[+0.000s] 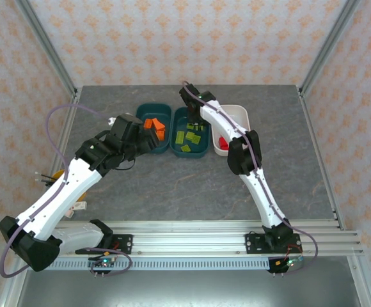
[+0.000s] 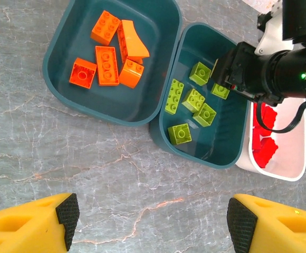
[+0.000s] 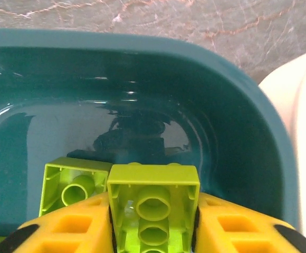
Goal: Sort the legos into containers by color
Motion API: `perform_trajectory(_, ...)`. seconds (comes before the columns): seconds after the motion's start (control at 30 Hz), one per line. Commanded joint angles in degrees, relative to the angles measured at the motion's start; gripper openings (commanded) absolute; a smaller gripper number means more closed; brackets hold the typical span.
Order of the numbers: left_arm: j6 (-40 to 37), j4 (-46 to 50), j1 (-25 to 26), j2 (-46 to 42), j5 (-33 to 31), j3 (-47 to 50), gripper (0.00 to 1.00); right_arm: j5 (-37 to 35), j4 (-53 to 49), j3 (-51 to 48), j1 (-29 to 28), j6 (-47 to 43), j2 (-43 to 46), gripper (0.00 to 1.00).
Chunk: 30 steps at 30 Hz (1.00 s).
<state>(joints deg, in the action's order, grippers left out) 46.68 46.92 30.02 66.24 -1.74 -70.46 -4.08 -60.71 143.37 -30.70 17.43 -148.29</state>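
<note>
My right pincer (image 3: pixel 153 224) is pinching a lime-green lego (image 3: pixel 153 203) low inside the middle teal container (image 3: pixel 142 68), near its far wall. Another green brick (image 3: pixel 74 184) lies just beside it on the left (the white container (image 3: pixel 290 105) presses close on the right). My left pincer (image 2: pixel 153 221) hangs spread over bare table (image 2: pixel 63 158), nearer than the tubs, with free room around it. Orange legos (image 2: pixel 107 65) lie in the left teal container (image 2: pixel 63 47) and red legos (image 2: pixel 264 150) in the white one. The tabletop is grey and marbled, with patterned walls (image 1: pixel 173 38) behind.
</note>
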Motion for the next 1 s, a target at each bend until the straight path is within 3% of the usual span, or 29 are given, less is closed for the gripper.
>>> perform_trajectory(0.0, 0.3, 0.19, 0.65, -1.02, -2.22, 0.06, 0.77, 0.44, -1.76, 2.62, 0.43, 0.94, -0.6, 0.48)
perform_trajectory(0.13, -0.09, 0.71, 0.65, -1.16, -2.39, -0.38, 0.77, 0.87, -2.27, 4.11, 0.4, 0.54, 1.19, 0.57)
perform_trajectory(0.37, -1.7, 5.12, 0.61, -1.03, -5.13, -3.96, 0.79, -0.06, -0.15, 1.0, 0.11, 0.19, 14.18, 0.58)
perform_trajectory(0.4, -1.87, 6.11, 0.56, -0.94, -5.86, -4.85, 0.81, -0.65, 0.95, -1.47, 0.03, 0.11, 17.45, 0.59)
perform_trajectory(0.43, -1.7, 7.09, 0.5, -0.93, -6.74, -5.56, 0.94, -1.24, 2.16, -4.26, 0.02, 0.0, 20.55, 0.59)
perform_trajectory(0.47, -1.51, 8.01, 0.4, -1.02, -7.48, -6.16, 1.0, -2.25, 3.8, -8.1, 0.04, -0.19, 24.48, 0.61)
perform_trajectory(0.53, -1.75, 9.01, -0.14, -1.23, -7.41, -7.0, 1.0, -4.62, 7.59, -16.96, 0.11, -0.42, 32.46, 0.65)
perform_trajectory(0.57, -2.02, 9.92, -0.43, -1.05, -7.63, -7.52, 1.0, -5.94, 9.78, -22.35, 0.18, -0.57, 37.07, 0.9)
perform_trajectory(0.6, -2.64, 10.65, -0.55, -0.82, -7.79, -8.05, 1.0, -7.06, 11.95, -27.16, 0.19, -0.84, 41.23, 0.99)
perform_trajectory(0.7, -5.7, 11.42, -0.6, -0.99, -9.23, -8.33, 1.0, -10.21, 18.62, -43.03, 0.17, -2.56, 55.46, 0.99)
perform_trajectory(0.8, -8.19, 10.69, -0.75, -1.91, -10.8, -7.07, 1.0, -13.42, 19.0, -53.19, 0.15, -4.32, 65.9, 0.99)
perform_trajectory(0.83, -8.86, 10.3, -0.7, -2.36, -12.05, -6.52, 1.0, -17.73, 16.88, -55.48, 0.27, -2.58, 68.65, 0.99)
perform_trajectory(0.9, -8.65, 10.39, -0.69, -3.03, -17.46, -5.66, 1.0, -25.59, 13.91, -60.8, 1.13, 1.52, 73.54, 1.0)
perform_trajectory(0.97, -8.38, 9.24, -0.72, -3.64, -25.93, -3.2, 1.0, -26.29, 15.48, -68.46, 4.46, 1.44, 79.77, 1.0)
